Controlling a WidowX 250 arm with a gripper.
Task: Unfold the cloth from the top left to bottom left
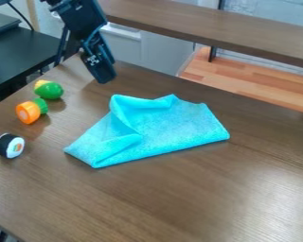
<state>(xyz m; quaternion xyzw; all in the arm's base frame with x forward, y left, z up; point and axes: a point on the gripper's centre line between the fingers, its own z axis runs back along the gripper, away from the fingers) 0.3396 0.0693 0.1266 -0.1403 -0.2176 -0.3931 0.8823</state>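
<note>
cloth (173,124): light, soft, likely floppy
hold: pinch raised top-left fold (120,105)
claw (103,75): can't tell whether open or closed

1 black arm (80,14) comes in from top edge, left of view's centre, slanting down toward right; gripper (103,74) at its lower end, tilted, tip pointing down.
</note>
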